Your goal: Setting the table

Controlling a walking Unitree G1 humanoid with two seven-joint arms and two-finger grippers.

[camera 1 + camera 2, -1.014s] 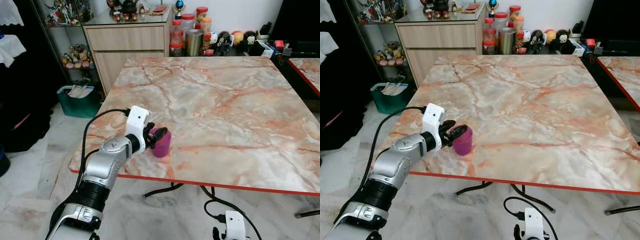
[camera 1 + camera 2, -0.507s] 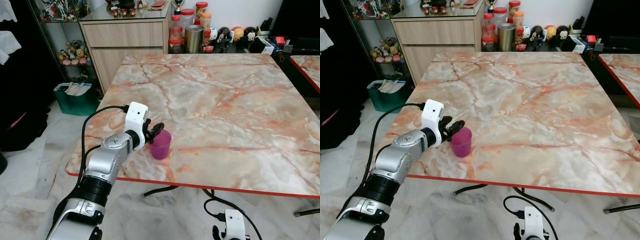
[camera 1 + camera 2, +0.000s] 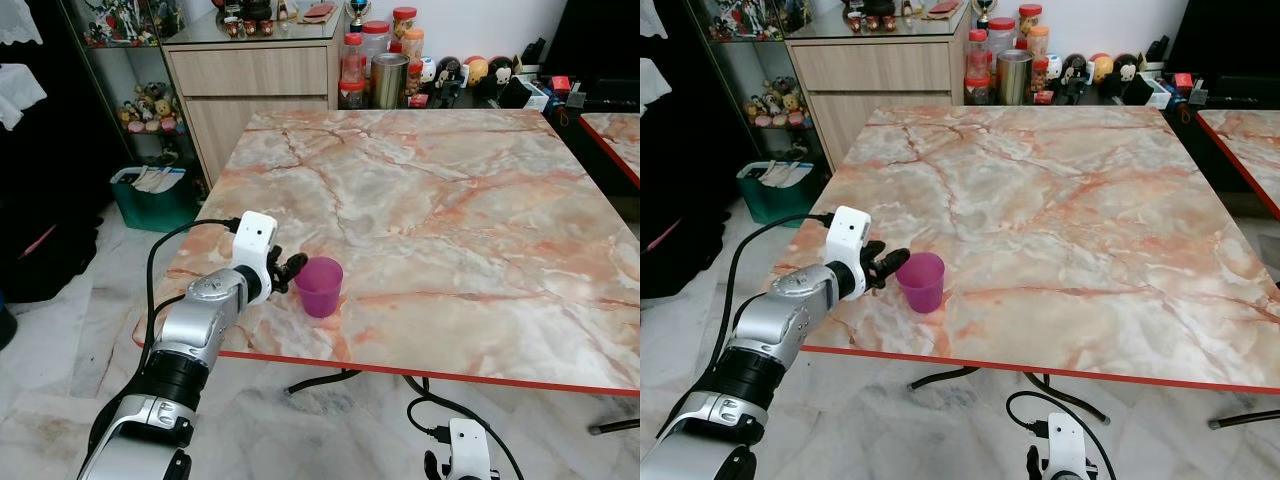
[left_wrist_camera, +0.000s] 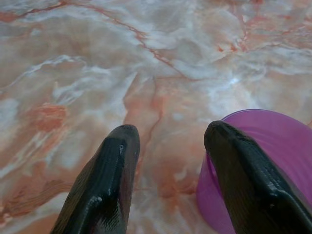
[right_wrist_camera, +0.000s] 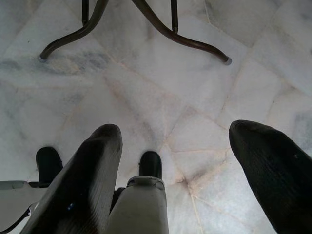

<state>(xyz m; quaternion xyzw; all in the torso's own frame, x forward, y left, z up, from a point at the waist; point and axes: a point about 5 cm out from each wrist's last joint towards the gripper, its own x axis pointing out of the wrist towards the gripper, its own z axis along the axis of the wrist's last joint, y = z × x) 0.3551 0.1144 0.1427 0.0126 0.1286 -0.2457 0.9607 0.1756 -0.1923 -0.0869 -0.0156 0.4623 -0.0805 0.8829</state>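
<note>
The left gripper (image 4: pixel 168 141) has its two black fingers spread with nothing between them, and it hovers just above the marble table (image 3: pixel 450 200) right beside a purple cup (image 3: pixel 319 286). In the left wrist view one finger (image 4: pixel 243 170) lies along the outside of the cup's rim, very near it, though whether it touches cannot be told, while the other finger (image 4: pixel 109 175) sits apart over bare marble. The cup stands upright and open-topped near the table's front left corner, a little way in from the red front edge (image 3: pixel 420 372). The silver left arm (image 3: pixel 195 330) reaches in over that corner, with a black cable (image 3: pixel 165 260) looping up to the white wrist block. The right gripper (image 5: pixel 175 165) hangs low beside the robot with its fingers wide apart, over the pale tiled floor (image 5: pixel 161 83), where the curved dark legs of the table base (image 5: pixel 146 19) show. Behind the table stands a wooden cabinet (image 3: pixel 250 90), and next to it a row of jars and a metal canister (image 3: pixel 388 82). A green bin (image 3: pixel 155 200) sits on the floor to the left of the table.
</note>
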